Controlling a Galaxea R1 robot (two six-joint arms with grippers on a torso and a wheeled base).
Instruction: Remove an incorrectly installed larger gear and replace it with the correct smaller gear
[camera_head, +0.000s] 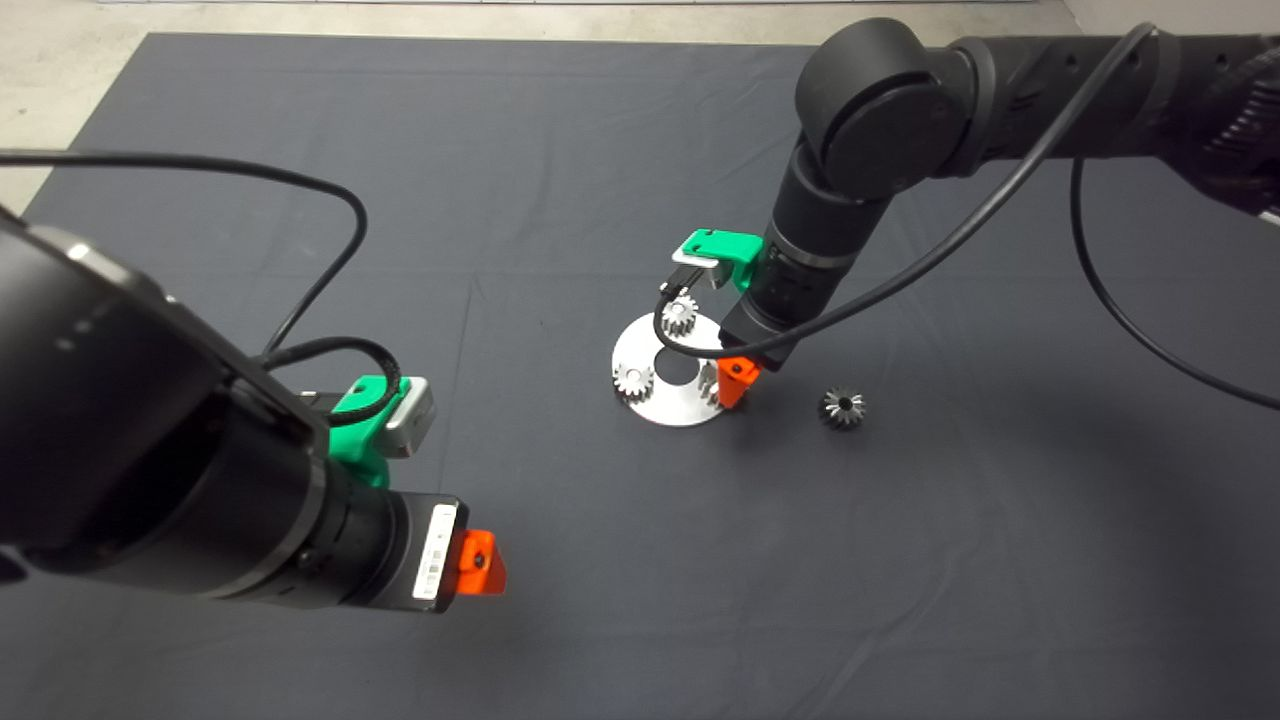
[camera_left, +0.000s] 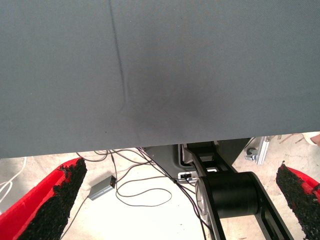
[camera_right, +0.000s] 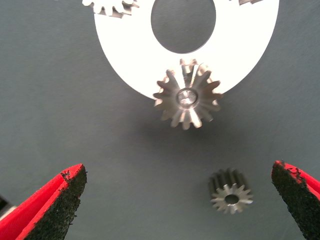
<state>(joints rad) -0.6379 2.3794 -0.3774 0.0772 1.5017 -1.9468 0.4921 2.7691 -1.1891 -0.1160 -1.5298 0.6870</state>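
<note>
The larger gear (camera_right: 187, 100) sits at the edge of the white ring plate (camera_right: 130, 60), its long flared teeth overhanging the rim, so the wrong part looks not yet removed. The smaller gear (camera_right: 230, 191) lies loose on the dark mat (camera_head: 560, 150) just beside the plate, on the larger gear's side and apart from it, waiting to take its place. Two pale short-toothed gears (camera_head: 634, 379) sit elsewhere on the plate, around its centre hole. The right claw (camera_right: 185, 200) hangs above the plate's rim, fingers spread wide and empty, with the smaller gear lying between them and the larger gear beyond them in the right wrist view. The left claw (camera_left: 175, 200) waits well away from the plate near the bench's edge, also wide and holding nothing. By this showing, nothing of the swap is done: gripping, lifting away, fetching and seating all remain.
</note>
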